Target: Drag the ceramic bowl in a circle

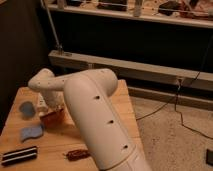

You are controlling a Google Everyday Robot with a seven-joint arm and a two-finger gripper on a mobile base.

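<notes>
Cream-white gripper over the reddish-brown ceramic bowl, pale wooden table, blue disc, blue cloth, dark red leaf-shaped piece, black-and-white striped bar.

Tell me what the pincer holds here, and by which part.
The pincer sits down at the ceramic bowl, at its top rim, on the wooden table; whether it actually grips cannot be told.
</notes>
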